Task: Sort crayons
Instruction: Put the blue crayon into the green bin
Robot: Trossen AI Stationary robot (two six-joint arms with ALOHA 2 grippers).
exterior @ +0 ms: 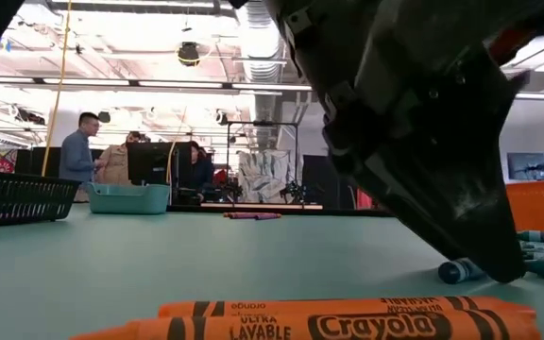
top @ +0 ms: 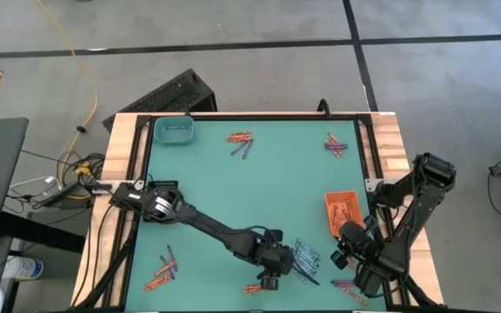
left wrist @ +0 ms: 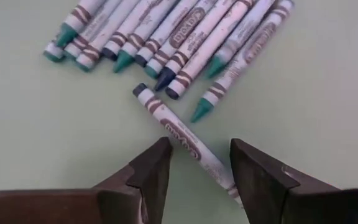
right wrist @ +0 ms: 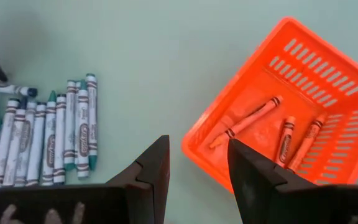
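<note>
On the green-topped table (top: 259,187), a small teal plastic tray (top: 173,130) is set at the far left corner, and a small orange slotted plastic tray (top: 343,211) near the right edge, with orange crayons (right wrist: 272,127) lying in it. A row of pale blue-grey crayons (top: 305,256) is laid side by side near the front, left of the orange tray. One pale blue-grey crayon (left wrist: 182,138) lies apart from the row, between the parted fingers of the left end effector (left wrist: 199,177). Small clusters of orange-red and purple crayons (top: 241,142) are spread at the far middle, far right and front left.
</note>
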